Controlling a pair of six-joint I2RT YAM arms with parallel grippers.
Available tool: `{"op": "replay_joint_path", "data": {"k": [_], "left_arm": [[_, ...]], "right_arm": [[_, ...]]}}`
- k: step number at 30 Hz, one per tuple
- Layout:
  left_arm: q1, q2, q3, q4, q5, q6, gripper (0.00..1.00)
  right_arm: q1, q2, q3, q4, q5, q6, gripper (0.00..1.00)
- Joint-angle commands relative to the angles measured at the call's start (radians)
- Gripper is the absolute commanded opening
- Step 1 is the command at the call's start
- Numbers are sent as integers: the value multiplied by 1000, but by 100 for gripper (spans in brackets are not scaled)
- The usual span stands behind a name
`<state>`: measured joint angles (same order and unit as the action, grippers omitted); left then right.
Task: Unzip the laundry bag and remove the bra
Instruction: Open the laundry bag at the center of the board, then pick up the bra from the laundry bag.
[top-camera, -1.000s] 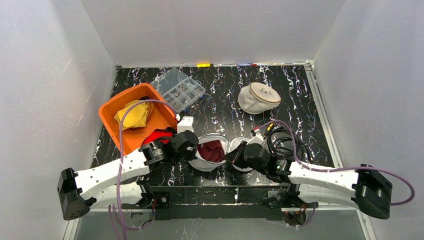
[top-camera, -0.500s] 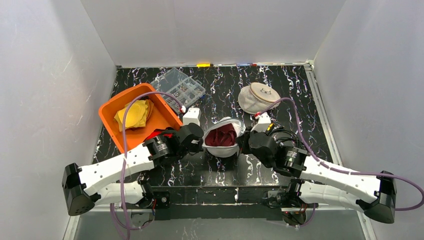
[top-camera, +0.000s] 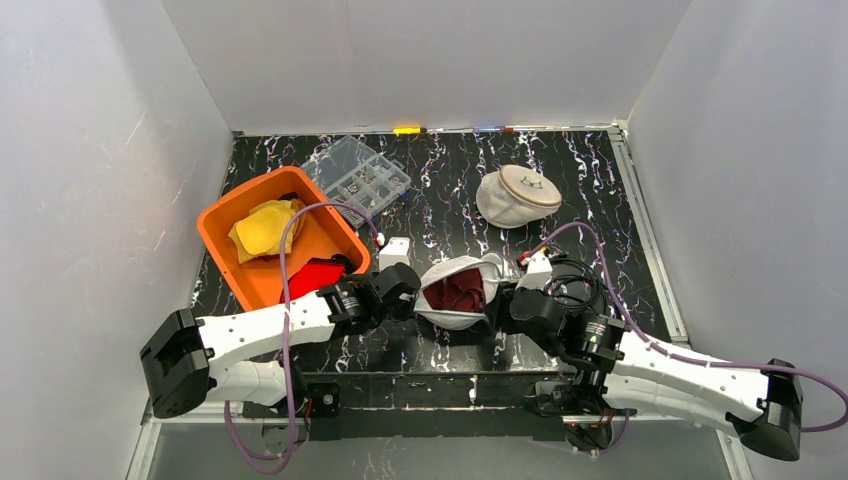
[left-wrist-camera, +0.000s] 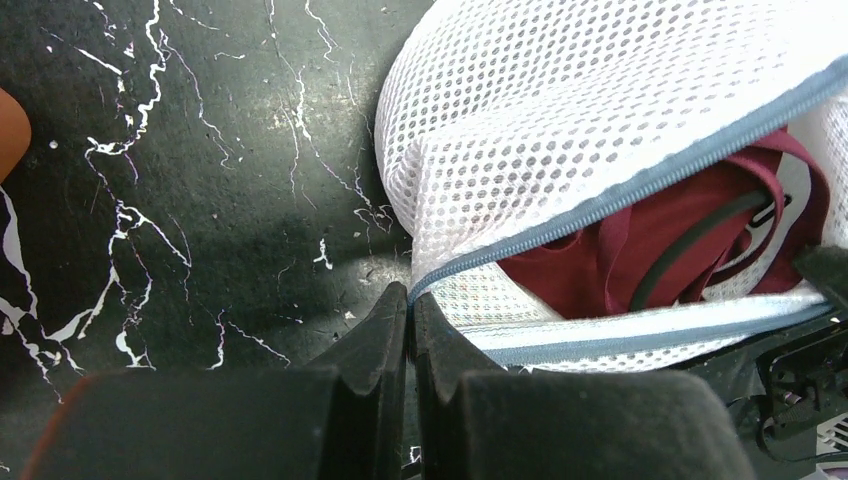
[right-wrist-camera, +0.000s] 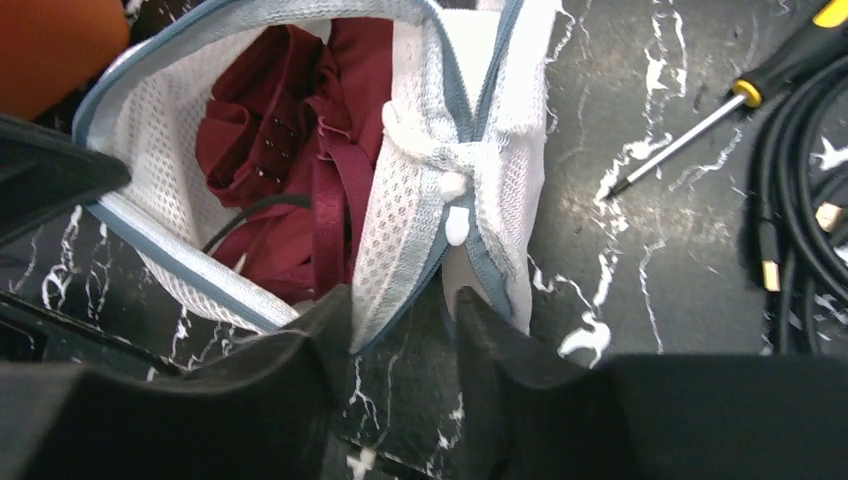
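My left gripper is pinched shut at its tips on the zipper seam of the laundry bag; I use that as my anchor. My right gripper stands parted astride the bag's edge. The bra lies inside, just past its finger on the left arm's side, so I'd reach there.

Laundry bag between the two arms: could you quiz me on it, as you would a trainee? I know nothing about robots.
1. True or false: the laundry bag is zipped shut.
2. What colour is the bra inside it?
3. The left gripper is shut on: A) the bra, B) the bag's zipper edge, C) nothing at all.

Key: 1 false, it gapes open; 2 dark red; 3 B.
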<state>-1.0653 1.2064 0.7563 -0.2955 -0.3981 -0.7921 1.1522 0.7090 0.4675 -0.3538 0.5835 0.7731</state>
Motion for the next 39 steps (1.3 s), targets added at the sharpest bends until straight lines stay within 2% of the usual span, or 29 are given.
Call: {"op": "replay_joint_path", "data": {"k": [1,4,9,14,17,21,26,35,39], "left_arm": [[9,-13,16,-33,-27,13,0],[9,-11,34,-37,-12,23,0],[9,4,54,-47,0,27,0],[9,15,68,-49,8,21,0],[9,22,78,-55,14,23,0],[9,27,76,-53,28,24,0],[8,29,52,-32,59,28,0],[8,54,-28,80,138,19,0],[8,65,-48,113,164,26,0]], "right_arm": [[-3,-42,112,-163,14,-22,55],[-3,-52,207,-231,-5,-68,65],[-3,21,381,-262,-58,-148,69],[-3,155,397,-120,-153,-183,67],[-4,239,397,-26,-143,-194,65],[-4,315,367,78,-63,-229,64],[-6,364,288,77,16,-198,67],[-5,242,72,99,2,-64,74],[-5,161,41,113,-18,-46,80]]}}
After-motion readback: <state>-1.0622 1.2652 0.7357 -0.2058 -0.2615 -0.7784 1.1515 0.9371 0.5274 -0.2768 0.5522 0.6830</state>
